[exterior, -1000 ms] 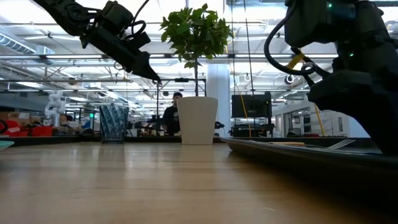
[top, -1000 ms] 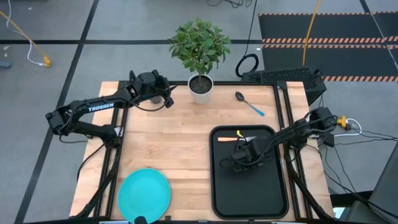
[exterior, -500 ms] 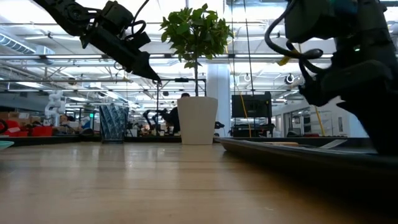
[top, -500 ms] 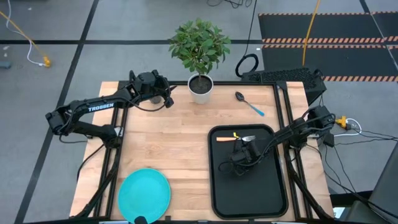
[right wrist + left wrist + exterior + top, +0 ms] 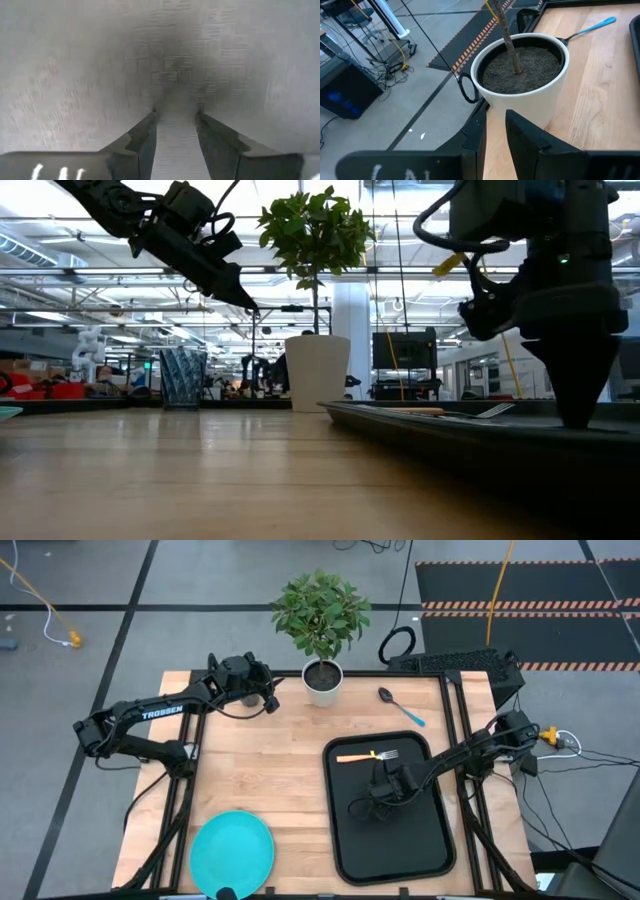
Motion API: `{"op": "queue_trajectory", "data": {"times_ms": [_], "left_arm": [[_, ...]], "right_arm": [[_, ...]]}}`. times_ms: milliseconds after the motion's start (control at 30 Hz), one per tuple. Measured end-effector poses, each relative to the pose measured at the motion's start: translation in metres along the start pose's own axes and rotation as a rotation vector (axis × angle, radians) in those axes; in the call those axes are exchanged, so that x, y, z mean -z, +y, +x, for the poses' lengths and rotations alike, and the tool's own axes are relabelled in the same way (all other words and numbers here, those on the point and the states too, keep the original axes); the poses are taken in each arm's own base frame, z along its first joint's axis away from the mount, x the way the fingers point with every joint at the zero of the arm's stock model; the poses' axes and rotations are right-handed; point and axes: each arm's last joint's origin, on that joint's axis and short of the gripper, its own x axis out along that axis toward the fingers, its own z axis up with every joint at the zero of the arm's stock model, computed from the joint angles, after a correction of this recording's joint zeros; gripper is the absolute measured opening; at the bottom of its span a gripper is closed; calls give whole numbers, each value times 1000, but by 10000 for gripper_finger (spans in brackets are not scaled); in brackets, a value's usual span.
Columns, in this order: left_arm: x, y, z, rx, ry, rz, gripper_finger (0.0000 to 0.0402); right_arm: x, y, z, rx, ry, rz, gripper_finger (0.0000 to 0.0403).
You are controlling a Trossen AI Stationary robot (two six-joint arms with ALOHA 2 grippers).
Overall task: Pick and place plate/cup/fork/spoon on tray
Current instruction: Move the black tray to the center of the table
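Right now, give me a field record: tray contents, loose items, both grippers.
tray: large black rectangular tray, right half of the wooden table
on tray: orange-handled fork, at the far end
plate: round turquoise plate, near left corner, off the tray
spoon: blue-handled spoon, on the table beyond the tray
cup: dark translucent tumbler, partly hidden under the left gripper in the high view
right gripper: open, empty, tips down at the tray floor
left gripper: empty, raised beside the white plant pot

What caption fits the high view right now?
Right gripper down on the black tray beside the fork; plate and spoon wait outside.
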Motion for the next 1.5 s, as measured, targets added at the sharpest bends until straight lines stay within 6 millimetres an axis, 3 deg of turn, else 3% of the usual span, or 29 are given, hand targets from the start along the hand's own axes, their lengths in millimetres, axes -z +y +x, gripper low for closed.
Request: {"op": "queue_trajectory", "data": {"times_ms": [200,600,767,1000,1133,1267,1367,1500], "left_arm": [[0,0,0,0,0,0,76],[0,0,0,0,0,0,76],[0,0,0,-1,0,0,76],[0,0,0,-1,1,-2,76],[0,0,0,-1,1,-3,76],[0,0,0,-1,1,-2,76],[0,0,0,-1,2,-2,76],[0,0,0,1,5,-1,76]], "right_arm": [[-2,-1,0,9,-23,-93,132],[-26,5,-6,-64,-163,-177,132],[-35,6,-25,-21,-165,-162,132],[-34,0,-70,-20,-155,-62,132],[-26,-17,-90,-3,-138,98,132],[-10,-46,-95,166,-71,351,132],[2,-63,-91,220,-47,425,132],[11,-75,-80,158,-74,433,132]]}}
